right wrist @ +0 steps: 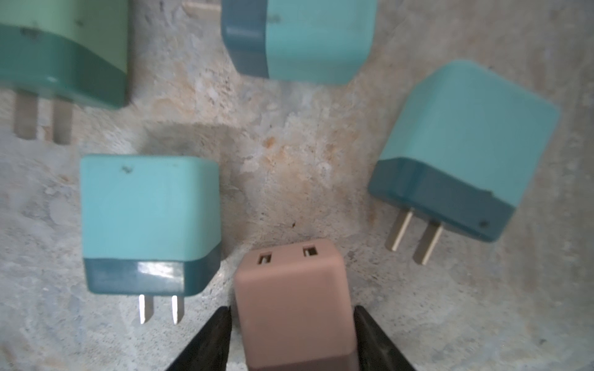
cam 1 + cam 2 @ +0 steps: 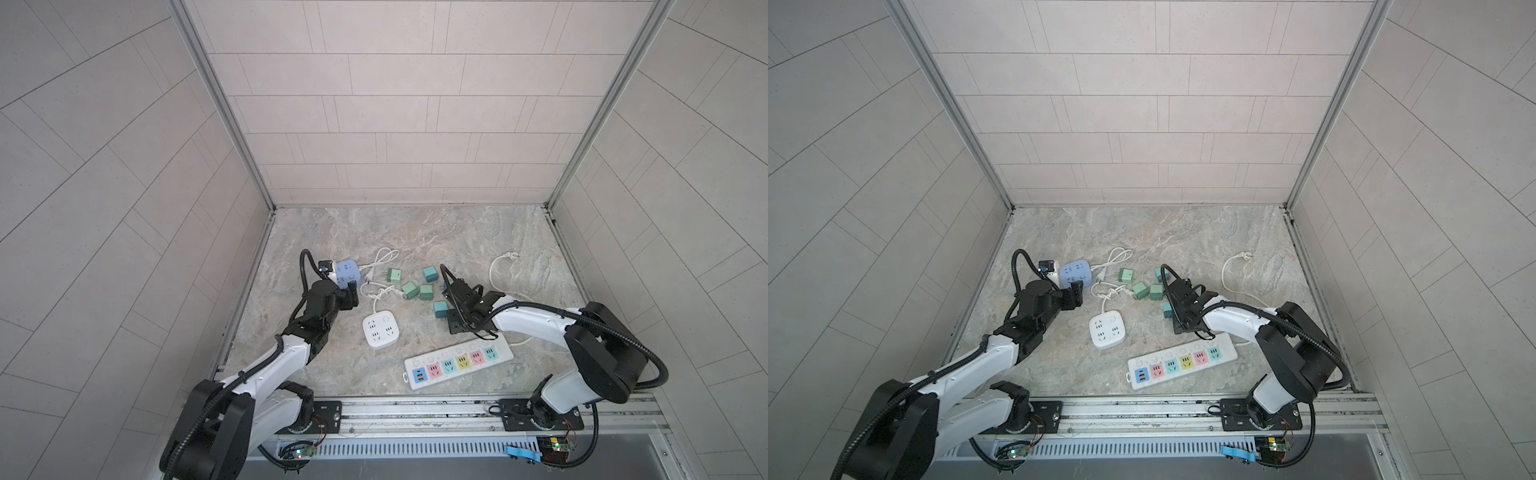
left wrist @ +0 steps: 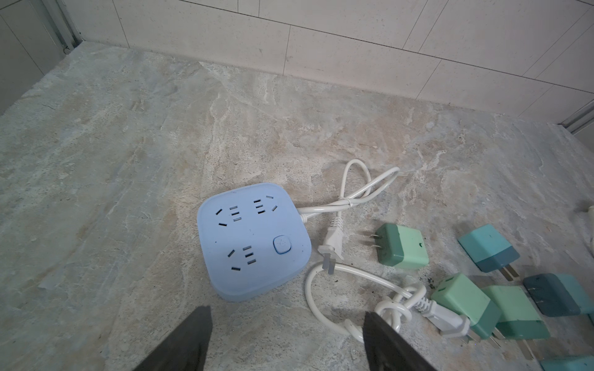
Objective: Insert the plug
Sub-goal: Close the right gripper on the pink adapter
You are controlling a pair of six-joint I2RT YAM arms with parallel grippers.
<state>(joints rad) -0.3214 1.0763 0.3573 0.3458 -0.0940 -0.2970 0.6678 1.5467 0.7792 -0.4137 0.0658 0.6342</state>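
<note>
Right gripper (image 1: 292, 311) pinches pink plug (image 1: 289, 282) among teal plugs (image 1: 148, 208) on stone tabletop (image 1: 289, 144); left gripper (image 3: 286, 318) spread wide near blue socket cube (image 3: 254, 244).

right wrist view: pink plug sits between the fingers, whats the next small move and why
Probably close firmly on it before any lift. The right gripper brackets the pink plug on both sides, but a firm grip isn't clear, and a teal plug lies close beside it.
</note>
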